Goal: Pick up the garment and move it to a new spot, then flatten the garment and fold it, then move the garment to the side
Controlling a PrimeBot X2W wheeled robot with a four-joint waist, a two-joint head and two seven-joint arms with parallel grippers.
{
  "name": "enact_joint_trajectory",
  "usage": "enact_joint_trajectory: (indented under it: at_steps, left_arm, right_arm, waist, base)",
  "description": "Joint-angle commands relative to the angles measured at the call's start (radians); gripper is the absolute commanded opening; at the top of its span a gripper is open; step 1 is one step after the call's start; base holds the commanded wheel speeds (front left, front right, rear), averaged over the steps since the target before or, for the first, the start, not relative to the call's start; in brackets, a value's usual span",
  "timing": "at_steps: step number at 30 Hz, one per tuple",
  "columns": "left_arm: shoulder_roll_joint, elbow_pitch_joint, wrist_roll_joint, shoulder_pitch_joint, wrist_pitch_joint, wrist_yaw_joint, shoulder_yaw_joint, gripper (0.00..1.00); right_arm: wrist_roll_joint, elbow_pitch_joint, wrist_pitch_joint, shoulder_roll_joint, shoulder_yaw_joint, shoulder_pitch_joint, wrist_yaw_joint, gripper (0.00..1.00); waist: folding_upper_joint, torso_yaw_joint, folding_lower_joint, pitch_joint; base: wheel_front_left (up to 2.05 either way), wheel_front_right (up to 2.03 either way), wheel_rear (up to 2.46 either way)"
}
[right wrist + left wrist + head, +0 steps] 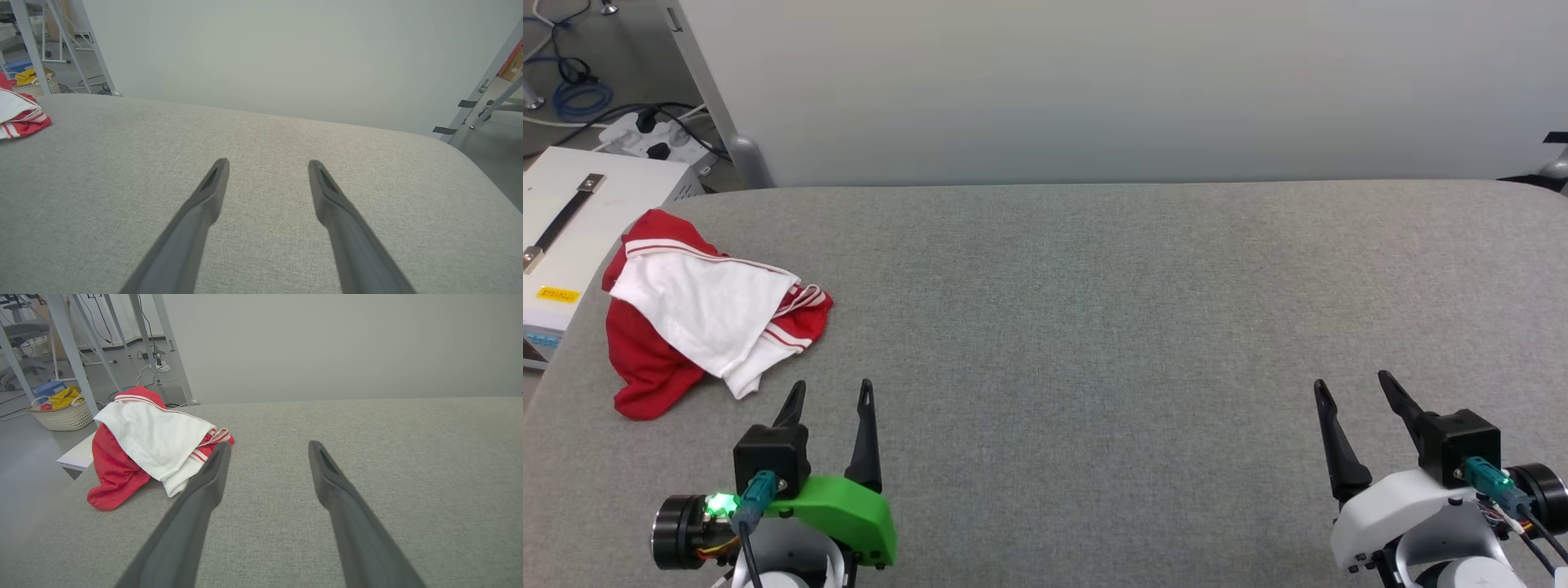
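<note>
The garment is found bunched at the left edge of the worktop, white panel uppermost; no clear long axis is presented. It lies just ahead and left of the left gripper, fingers spread and empty. The right gripper, likewise spread and empty, is stationed well apart. The left arm is judged nearer.

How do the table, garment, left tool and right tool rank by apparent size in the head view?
1. table
2. garment
3. left tool and right tool: they look alike, so no ranking; both sit nearest the camera.
</note>
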Motion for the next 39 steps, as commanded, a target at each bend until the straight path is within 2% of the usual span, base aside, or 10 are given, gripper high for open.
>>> enact_joint_trajectory:
  at_steps: [1, 39]
  left_arm:
    - [0.0, 0.005, -0.01, -0.002, -0.011, -0.003, 0.002, 1.0]
    - [-0.002, 0.023, -0.083, 0.001, -0.092, -0.047, 0.005, 1.0]
  right_arm:
    - [0.0, 0.005, -0.01, 0.0, -0.006, -0.005, 0.0, 1.0]
    - [0.054, -0.026, -0.09, -0.001, -0.013, -0.01, 0.0, 1.0]
  waist:
    - [0.0, 0.0, 0.0, 0.001]
    - [0.0, 0.009, 0.0, 0.004]
  base:
    - [0.0, 0.0, 0.0]
    - [0.0, 0.0, 0.0]
